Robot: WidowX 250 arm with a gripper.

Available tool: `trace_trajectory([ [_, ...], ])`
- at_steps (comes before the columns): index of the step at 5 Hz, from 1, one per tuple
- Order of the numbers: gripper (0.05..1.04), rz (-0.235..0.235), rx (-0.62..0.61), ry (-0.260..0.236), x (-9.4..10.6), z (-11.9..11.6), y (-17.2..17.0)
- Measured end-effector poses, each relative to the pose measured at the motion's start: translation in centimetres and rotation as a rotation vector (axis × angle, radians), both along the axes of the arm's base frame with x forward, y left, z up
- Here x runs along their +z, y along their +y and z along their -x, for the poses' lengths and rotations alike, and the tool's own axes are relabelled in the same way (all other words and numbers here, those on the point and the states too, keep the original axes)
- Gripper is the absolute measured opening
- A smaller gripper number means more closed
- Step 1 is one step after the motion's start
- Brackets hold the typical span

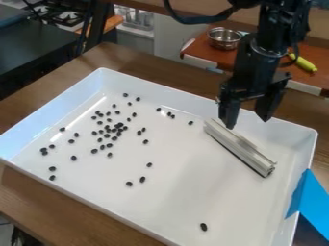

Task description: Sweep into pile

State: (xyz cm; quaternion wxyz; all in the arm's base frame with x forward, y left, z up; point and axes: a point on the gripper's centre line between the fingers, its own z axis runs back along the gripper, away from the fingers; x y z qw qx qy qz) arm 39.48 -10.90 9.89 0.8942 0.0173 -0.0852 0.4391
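A black two-finger gripper [246, 122] hangs over the far right part of a large white rectangular tray [180, 202] with raised walls. Its fingers [229, 117] stand wide apart, with nothing held between them. Just below them, a long silver metal bar with grooved sides [237, 146] lies on the tray floor, slanting from near the far wall towards the right wall; whether a fingertip touches its far end, I cannot tell.

Small black oval beans [119, 134] are scattered over the tray floor, mostly in its left half. They sit thickest in a loose cluster left of the middle, with others spread around it, a few towards the far wall and three near the middle of the floor. One bean lies well apart from the rest, near the front wall.

The tray rests on a brown wooden desk [38, 197]. A bright blue sheet-like piece [311, 202] is at its right wall. Behind, a shiny metal bowl [223, 44] and a yellow-green elongated object [302, 63] sit on a reddish-brown surface [199, 50].
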Motion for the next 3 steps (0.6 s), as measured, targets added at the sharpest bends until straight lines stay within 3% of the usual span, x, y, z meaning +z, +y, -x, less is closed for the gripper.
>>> trace_trajectory([
  [1, 1.0, -0.015, 0.003, 0.041, -1.83, 0.21, 0.16],
  [3, 1.0, -0.057, 0.011, 0.019, -2.63, -0.32, 0.69],
])
